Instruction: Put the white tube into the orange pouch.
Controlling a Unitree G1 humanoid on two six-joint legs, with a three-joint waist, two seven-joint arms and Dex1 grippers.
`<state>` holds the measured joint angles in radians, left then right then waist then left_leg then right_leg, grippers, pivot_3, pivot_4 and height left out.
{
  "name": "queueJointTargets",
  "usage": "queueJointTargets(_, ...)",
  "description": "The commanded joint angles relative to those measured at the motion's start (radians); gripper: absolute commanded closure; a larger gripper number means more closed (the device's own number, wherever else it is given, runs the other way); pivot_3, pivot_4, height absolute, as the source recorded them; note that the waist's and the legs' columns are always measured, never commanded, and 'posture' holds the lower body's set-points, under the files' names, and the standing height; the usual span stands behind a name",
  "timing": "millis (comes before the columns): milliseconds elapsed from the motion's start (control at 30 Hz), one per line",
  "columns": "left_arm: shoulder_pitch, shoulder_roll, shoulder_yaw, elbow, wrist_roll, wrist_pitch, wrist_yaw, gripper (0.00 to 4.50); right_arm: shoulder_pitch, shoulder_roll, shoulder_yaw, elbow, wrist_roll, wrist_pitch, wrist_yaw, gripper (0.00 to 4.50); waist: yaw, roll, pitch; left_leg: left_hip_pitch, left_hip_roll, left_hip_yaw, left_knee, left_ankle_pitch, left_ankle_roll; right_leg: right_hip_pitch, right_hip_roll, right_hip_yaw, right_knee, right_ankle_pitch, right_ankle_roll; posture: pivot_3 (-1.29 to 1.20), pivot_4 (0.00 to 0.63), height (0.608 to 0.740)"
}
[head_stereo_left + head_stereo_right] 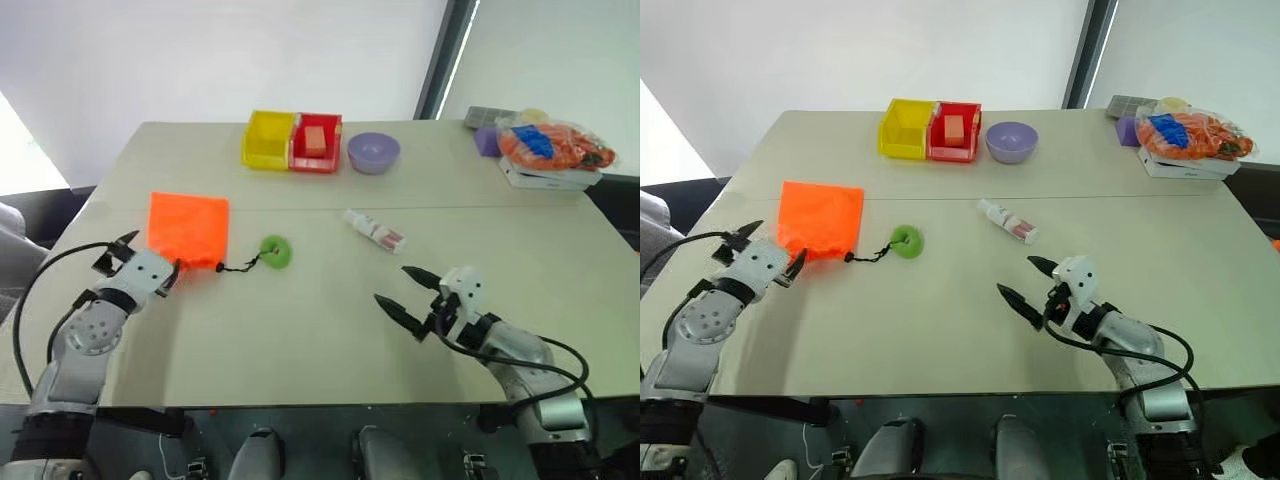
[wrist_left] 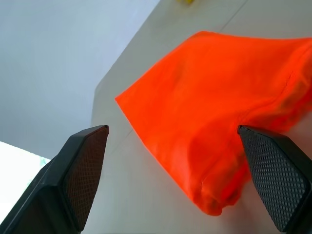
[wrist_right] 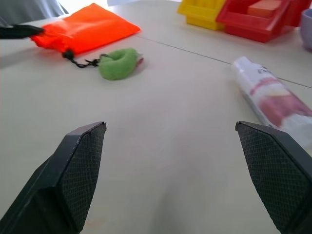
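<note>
The white tube (image 1: 373,230) lies flat mid-table, long axis slanting, one end toward the purple bowl (image 1: 373,152) and the other toward the right gripper (image 1: 407,291). Left of the tube sits the green ring (image 1: 274,251), corded to the orange pouch (image 1: 188,229) further left, near the table's (image 1: 300,340) left edge. Behind the tube, a yellow bin (image 1: 267,139) and a red bin (image 1: 316,142) stand touching. Bare tabletop lies between tube and right gripper, nothing blocking. The right gripper is spread wide, empty. The left gripper (image 1: 150,259) is spread wide at the pouch's near end, one finger just beside the fabric.
</note>
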<state>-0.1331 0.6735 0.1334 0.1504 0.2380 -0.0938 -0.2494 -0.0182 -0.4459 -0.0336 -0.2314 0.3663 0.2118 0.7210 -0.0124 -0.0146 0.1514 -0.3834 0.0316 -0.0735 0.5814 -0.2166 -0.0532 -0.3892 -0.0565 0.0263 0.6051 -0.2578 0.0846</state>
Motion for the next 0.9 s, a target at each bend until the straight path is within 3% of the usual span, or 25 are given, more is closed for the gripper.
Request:
queueJointTargets(33,-0.053,0.008,-0.008,0.052,0.027,-0.033,0.036,0.0,-0.015,0.007,0.005,-0.058,0.009,0.009,-0.016,0.09,0.0,0.0,0.0,0.0,0.0,0.0,0.0,0.0,0.0,0.0,0.0,0.0,0.0,0.0,0.0,0.0,0.15,0.74)
queueJointTargets(300,-0.155,-0.048,0.015,0.17,-0.075,-0.043,0.017,0.0,-0.005,0.021,0.031,-0.066,0.008,0.013,-0.027,0.09,0.001,-0.001,0.0,0.004,0.0,0.0,0.0,0.001,-0.001,0.001,0.0,0.0,0.007,-0.001,0.002,0.0,0.15,0.74)
queueJointTargets(500,-0.099,-0.02,0.026,0.087,-0.211,-0.113,-0.154,0.0,0.0,0.024,0.032,-0.064,0.007,0.008,-0.033,0.09,-0.005,-0.001,0.0,0.007,0.0,0.0,-0.001,0.001,-0.001,0.001,0.0,0.0,0.008,-0.001,0.001,0.0,0.15,0.74)
queueJointTargets(667,-0.041,0.038,0.006,0.059,-0.181,-0.169,-0.217,0.0,0.004,0.026,0.033,-0.059,0.004,0.004,-0.031,0.09,-0.001,-0.001,0.0,0.007,0.001,0.0,-0.001,0.001,-0.001,0.001,0.0,0.0,0.008,-0.001,0.001,0.0,0.15,0.74)
queueJointTargets(900,-0.058,0.053,-0.003,0.116,-0.112,-0.156,-0.173,0.0,-0.011,0.036,0.05,-0.04,0.0,0.0,-0.025,0.09,0.0,-0.001,0.0,0.007,0.001,0.001,-0.001,0.001,-0.001,0.002,-0.001,0.0,0.008,-0.004,0.004,0.0,0.15,0.74)
